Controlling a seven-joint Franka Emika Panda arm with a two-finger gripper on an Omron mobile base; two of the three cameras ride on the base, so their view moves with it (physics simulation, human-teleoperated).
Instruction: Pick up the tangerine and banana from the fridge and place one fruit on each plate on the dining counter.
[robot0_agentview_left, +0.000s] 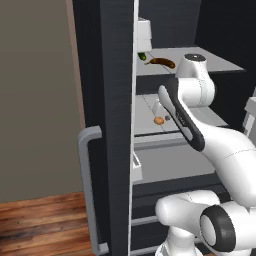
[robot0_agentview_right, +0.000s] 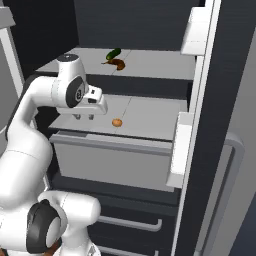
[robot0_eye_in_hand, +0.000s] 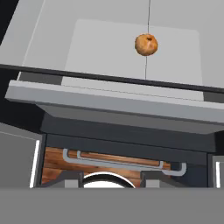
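Fridge (robot0_agentview_right: 150, 20) open, door (robot0_agentview_left: 107, 125) at left of left base view. Banana (robot0_agentview_right: 116, 63) on upper shelf (robot0_agentview_right: 150, 62), small green item (robot0_agentview_right: 113, 53) just behind, touching or nearly. Tangerine (robot0_agentview_right: 117, 122) alone on middle shelf (robot0_agentview_right: 150, 117), centre frame. Drawer (robot0_agentview_right: 110, 160) below. Gripper (robot0_agentview_right: 85, 116) left of tangerine, apart.

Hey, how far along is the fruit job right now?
Done: the fridge stands open. In hand: the tool hovers over the middle shelf beside the tangerine, holding nothing. Left: both fruits remain inside, the tangerine on that shelf, the banana on the shelf above beside a small green item. Neither is picked up, so both placements remain.
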